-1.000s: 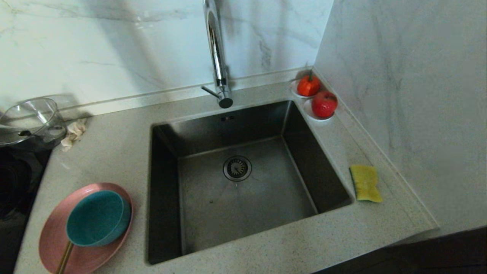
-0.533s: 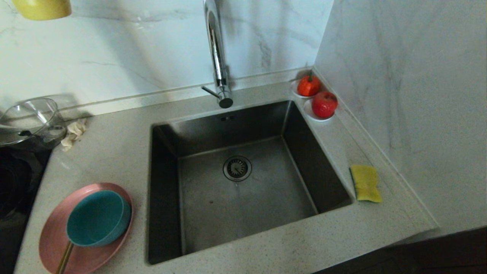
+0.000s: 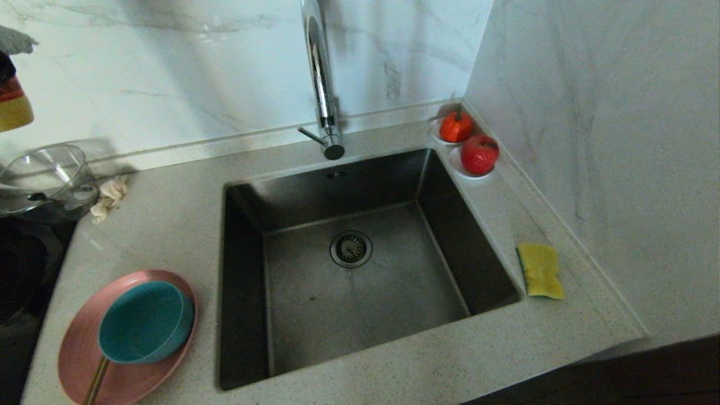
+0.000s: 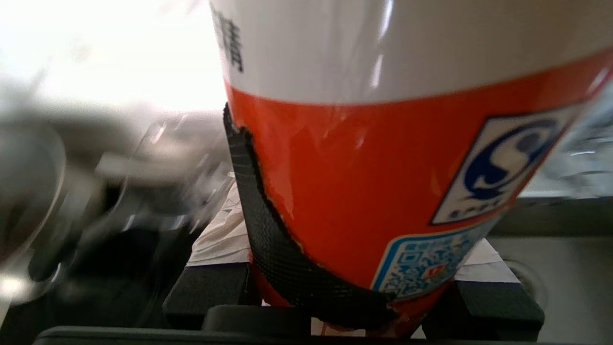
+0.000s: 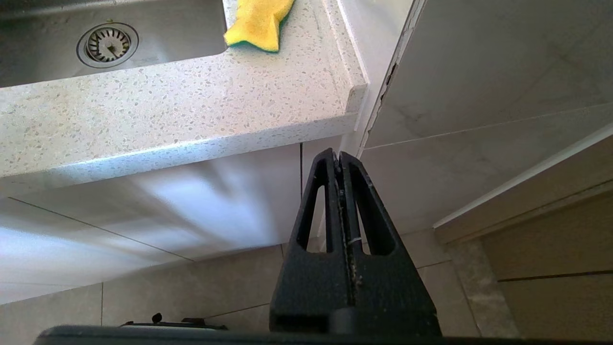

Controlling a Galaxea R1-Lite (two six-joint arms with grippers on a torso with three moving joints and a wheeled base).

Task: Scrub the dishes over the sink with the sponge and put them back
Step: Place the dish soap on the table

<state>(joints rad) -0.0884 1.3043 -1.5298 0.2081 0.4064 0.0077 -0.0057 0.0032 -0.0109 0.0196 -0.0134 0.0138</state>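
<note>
The left gripper (image 4: 354,306) fingers clamp an orange-and-white bottle (image 4: 383,167), which has just swung in far left of the sink (image 3: 360,337), likely detergent before scrubbing. Right gripper (image 5: 341,158) fingers pressed shut above worktop (image 5: 167,115) height, off its front edge. Sponge (image 3: 540,270) right of the sink, plate (image 3: 79,360) and bowl (image 3: 143,320) left, all well apart from both

Glass bowl (image 3: 42,177): far left counter.
Rag (image 3: 111,196): just beside the glass bowl.
Saucers with red fruit (image 3: 469,147): back-right corner.
Orange-and-white bottle (image 4: 392,158): label visible.
</note>
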